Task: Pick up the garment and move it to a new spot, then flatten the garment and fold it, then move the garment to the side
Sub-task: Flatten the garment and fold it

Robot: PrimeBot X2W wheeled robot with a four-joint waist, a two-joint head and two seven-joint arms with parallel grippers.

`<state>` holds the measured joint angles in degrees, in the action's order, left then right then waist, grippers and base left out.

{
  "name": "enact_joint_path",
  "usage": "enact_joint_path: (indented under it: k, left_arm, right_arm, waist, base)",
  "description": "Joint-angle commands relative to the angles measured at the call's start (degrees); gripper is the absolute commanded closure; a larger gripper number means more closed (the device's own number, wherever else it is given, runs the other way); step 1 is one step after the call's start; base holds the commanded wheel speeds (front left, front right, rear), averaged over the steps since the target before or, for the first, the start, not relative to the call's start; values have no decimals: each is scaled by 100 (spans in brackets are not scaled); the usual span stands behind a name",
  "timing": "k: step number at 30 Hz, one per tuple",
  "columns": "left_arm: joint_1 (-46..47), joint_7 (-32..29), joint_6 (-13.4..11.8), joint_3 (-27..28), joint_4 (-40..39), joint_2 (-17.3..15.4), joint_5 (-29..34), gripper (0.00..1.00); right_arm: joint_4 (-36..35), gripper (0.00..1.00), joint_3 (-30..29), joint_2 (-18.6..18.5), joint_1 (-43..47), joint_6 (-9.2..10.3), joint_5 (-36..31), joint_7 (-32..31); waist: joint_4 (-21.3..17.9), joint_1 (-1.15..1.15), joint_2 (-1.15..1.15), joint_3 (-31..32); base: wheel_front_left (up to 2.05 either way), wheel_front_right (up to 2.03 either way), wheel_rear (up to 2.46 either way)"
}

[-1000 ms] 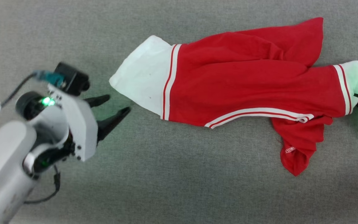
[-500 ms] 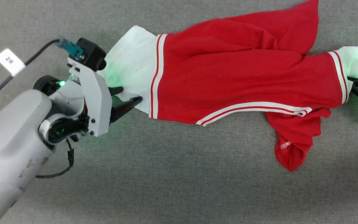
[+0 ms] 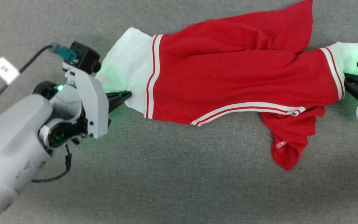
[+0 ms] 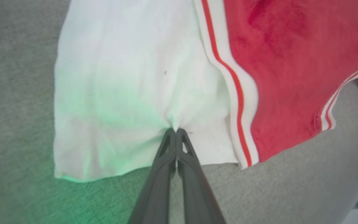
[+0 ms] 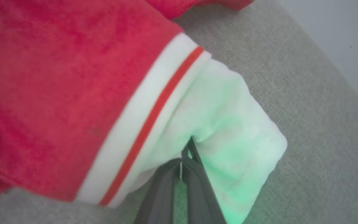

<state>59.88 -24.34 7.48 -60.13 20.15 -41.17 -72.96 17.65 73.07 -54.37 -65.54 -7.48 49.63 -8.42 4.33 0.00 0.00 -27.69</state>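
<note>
Fabric this soft and light will sag, so the garment (image 3: 228, 77), stretched along the tabletop's (image 3: 166, 174) far side, is rightly pinched at both white ends, left pincer (image 4: 176, 130) and right pincer (image 5: 187, 152) each closed tight on one

The garment (image 3: 228, 77) lies on a grey fabric surface (image 3: 166, 186).

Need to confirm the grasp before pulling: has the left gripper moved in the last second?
Yes. The left gripper moved toward the garment: it was open, clear of the white cuff; now its fingers pinch that cuff.
</note>
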Motion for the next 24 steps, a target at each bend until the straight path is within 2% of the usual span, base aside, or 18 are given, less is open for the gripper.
enact_joint_path:
  k: [1, 9, 12, 14, 16, 18, 19, 24]
  left_arm:
    - [-161, 161, -2, -70, -53, 44, -152, 100]
    - [-481, 1539, -3, 373, -845, -439, -838, 100]
    - [-613, 1798, -2, 536, -1199, -628, -1113, 100]
    - [-624, 1898, -3, 625, -1273, -683, -1238, 100]
    - [-489, 2040, -3, 773, -1154, -617, -1355, 100]
    - [-324, 2166, -2, 965, -901, -425, -1545, 100]
    - [-324, 2166, -2, 965, -901, -425, -1545, 100]
    - [521, 2384, -2, 1431, 173, 148, -1779, 100]
  right_arm:
    - [-68, 100, 54, 13, 5, 0, 62, 126]
    - [-558, 100, -235, -614, 31, 3, 490, 814]
    - [-788, 100, -427, -888, 154, 3, 750, 880]
    - [-807, 100, -540, -917, 162, 3, 884, 908]
    - [-705, 100, -702, -777, 99, 2, 1061, 952]
    - [-473, 100, -951, -486, -8, 2, 1396, 1015]
    - [-473, 100, -951, -486, -8, 2, 1396, 1015]
    - [528, 100, -1715, 572, -562, 2, 2278, 1092]
  waist:
    - [-39, 0, 0, 121]
    - [-100, 0, 0, 364]
    - [-106, 0, 0, 312]
    - [-117, 0, 0, 244]
    - [-128, 0, 0, 158]
    - [-145, 0, 0, 82]
    - [-145, 0, 0, 82]
    - [-204, 0, 0, -132]
  base:
    - [0, 0, 0]
    - [0, 0, 0]
    - [0, 0, 0]
    - [0, 0, 0]
    - [0, 0, 0]
    - [0, 0, 0]
    - [0, 0, 0]
    - [0, 0, 0]
